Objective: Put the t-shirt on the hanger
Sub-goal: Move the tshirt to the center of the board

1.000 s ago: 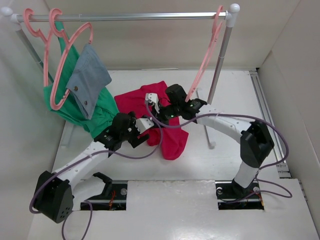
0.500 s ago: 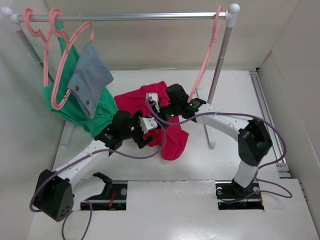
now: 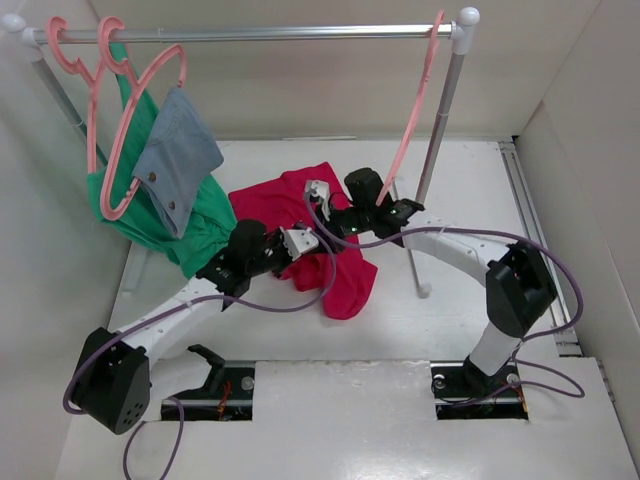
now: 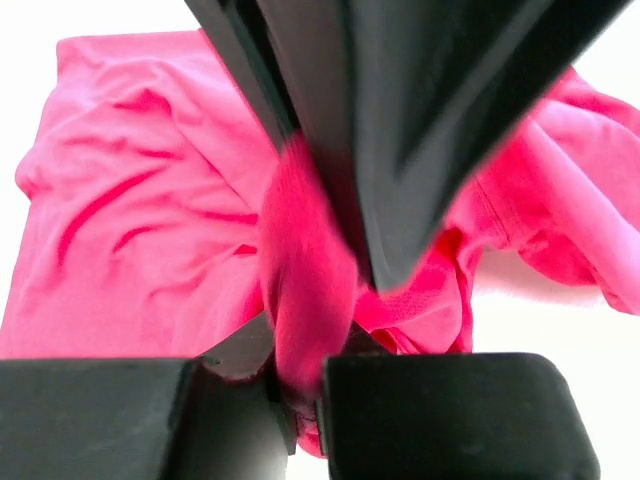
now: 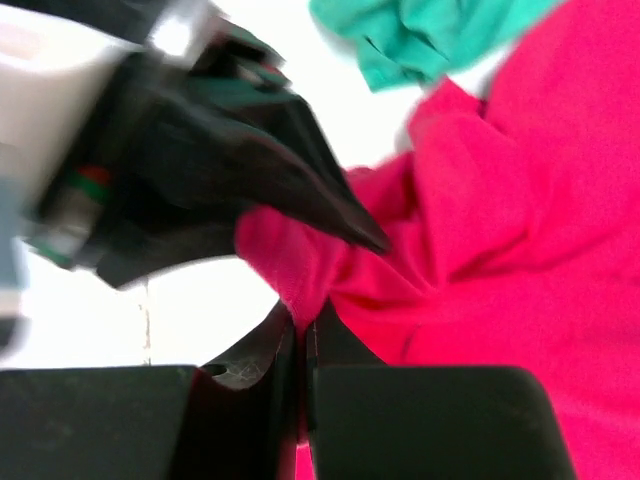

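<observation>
The crimson t-shirt (image 3: 345,280) lies crumpled on the white table, partly lifted in the middle. My left gripper (image 3: 312,245) is shut on a raised fold of the t-shirt (image 4: 150,200); in the left wrist view the cloth is pinched between the left gripper (image 4: 305,375) fingers. Right beside it, my right gripper (image 3: 330,215) is shut on the same bunched fold, and the t-shirt (image 5: 520,200) runs into the right gripper (image 5: 305,340). The bare pink hanger (image 3: 415,110) hangs from the right end of the rail, just behind the right wrist.
A steel rail (image 3: 270,33) spans the back on two posts; the right post (image 3: 440,130) stands close to my right arm. At the left end, pink hangers carry a green garment (image 3: 205,220) and a grey-blue cloth (image 3: 180,150). White walls enclose the table.
My left gripper, open before, has moved right onto the raised fold and shut on it. The right gripper, still gripping the shirt, has shifted slightly right.
</observation>
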You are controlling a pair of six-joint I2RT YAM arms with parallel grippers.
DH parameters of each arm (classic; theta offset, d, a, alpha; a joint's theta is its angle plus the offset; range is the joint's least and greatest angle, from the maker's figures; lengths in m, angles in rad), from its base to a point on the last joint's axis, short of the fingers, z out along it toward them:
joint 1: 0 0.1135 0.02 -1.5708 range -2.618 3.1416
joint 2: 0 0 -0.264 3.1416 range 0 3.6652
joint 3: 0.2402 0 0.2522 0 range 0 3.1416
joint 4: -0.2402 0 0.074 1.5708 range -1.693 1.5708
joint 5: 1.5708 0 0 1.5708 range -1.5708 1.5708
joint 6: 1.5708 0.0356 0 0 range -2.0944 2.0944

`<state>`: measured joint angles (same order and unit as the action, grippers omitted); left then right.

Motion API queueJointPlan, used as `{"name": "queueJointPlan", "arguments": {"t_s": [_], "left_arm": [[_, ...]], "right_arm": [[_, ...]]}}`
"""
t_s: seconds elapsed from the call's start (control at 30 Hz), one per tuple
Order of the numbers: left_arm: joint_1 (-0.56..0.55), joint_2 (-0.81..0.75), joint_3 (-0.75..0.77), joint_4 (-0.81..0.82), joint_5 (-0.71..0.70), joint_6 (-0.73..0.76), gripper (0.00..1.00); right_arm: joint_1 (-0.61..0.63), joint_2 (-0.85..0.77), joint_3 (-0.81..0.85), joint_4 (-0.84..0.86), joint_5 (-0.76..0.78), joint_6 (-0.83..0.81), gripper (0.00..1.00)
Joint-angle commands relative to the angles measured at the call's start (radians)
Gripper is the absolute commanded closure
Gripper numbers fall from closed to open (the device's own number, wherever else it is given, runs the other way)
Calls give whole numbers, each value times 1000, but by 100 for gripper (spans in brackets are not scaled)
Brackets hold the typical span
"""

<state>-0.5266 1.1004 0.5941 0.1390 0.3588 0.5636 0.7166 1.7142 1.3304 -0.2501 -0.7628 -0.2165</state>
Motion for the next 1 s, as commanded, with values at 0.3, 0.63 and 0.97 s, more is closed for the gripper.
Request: {"name": "queueJointPlan", "arguments": {"t_s": [0.3,0.63,0.97], "left_arm": [[10,-2,211,-478,124,104,100],[19,52,233,-415,3,-235,100],[19,73,231,-339,-104,-320,100]], "right_arm": [[-100,-36,-54,-155,466,63,26],[107,-123,-172,-368,873,152,15],[452,-326,-260,-587,1095,400,0]]}}
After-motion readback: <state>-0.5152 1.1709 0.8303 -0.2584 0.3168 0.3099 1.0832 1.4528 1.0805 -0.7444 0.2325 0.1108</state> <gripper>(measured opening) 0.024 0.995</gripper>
